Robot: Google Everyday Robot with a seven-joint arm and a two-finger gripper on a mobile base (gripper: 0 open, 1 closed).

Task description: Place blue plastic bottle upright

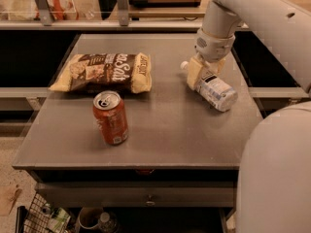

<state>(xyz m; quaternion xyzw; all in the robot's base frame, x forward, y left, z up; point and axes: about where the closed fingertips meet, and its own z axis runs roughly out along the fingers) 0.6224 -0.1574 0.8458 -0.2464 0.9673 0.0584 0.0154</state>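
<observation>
1. Grey metal table (184, 135) fills the view, with shelving behind its far edge. A bag of chips (104, 72) lies at the far left and a red soda can (111, 118) stands near the middle.
2. The blue plastic bottle (219, 93) lies on its side at the right, white cap (183, 65) pointing far-left and base pointing near-right.
3. My gripper (200, 76) is down over the bottle's neck end, just behind the cap. I cannot tell whether it has closed on the bottle or merely straddles it.
4. To do this well, I want a firm hold across the shoulder, not on the slippery cap.
5. Then I should pivot about the base, lifting the cap end slowly so the ribbed body doesn't roll.
6. I should release only once the base sits flat, well apart from the table's right edge.
</observation>
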